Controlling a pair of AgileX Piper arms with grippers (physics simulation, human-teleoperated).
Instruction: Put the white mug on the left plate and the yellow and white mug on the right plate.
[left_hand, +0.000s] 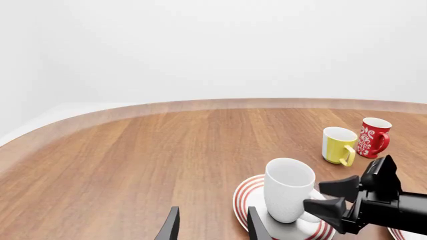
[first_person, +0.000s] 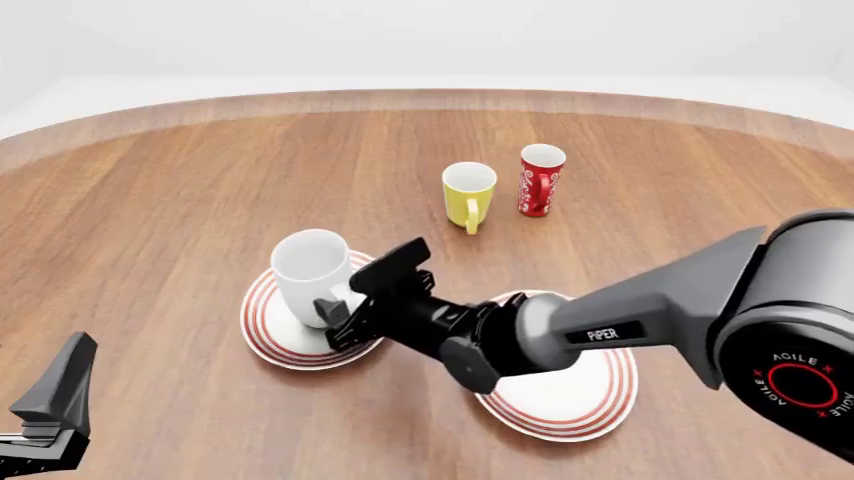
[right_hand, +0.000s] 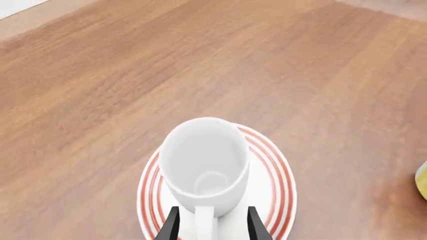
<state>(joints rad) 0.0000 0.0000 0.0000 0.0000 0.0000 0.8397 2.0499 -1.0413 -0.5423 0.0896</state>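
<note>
The white mug (first_person: 310, 265) (left_hand: 287, 187) (right_hand: 203, 160) stands upright on the left plate (first_person: 274, 335) (right_hand: 267, 170). My right gripper (first_person: 363, 295) (left_hand: 319, 196) (right_hand: 212, 224) is open, with a finger on each side of the mug's handle and a gap left on both sides. The yellow and white mug (first_person: 469, 192) (left_hand: 338, 145) stands on the bare table farther back, apart from both plates. Under the right arm lies the right plate (first_person: 561, 400) with nothing on it. My left gripper (first_person: 47, 420) (left_hand: 212, 230) hangs open and holds nothing at the near left, away from everything.
A tall red patterned cup (first_person: 539, 180) (left_hand: 372, 137) stands just right of the yellow mug. The wooden table's curved far edge (first_person: 427, 98) runs across the back. The right arm's forearm (first_person: 627, 320) stretches over the right plate.
</note>
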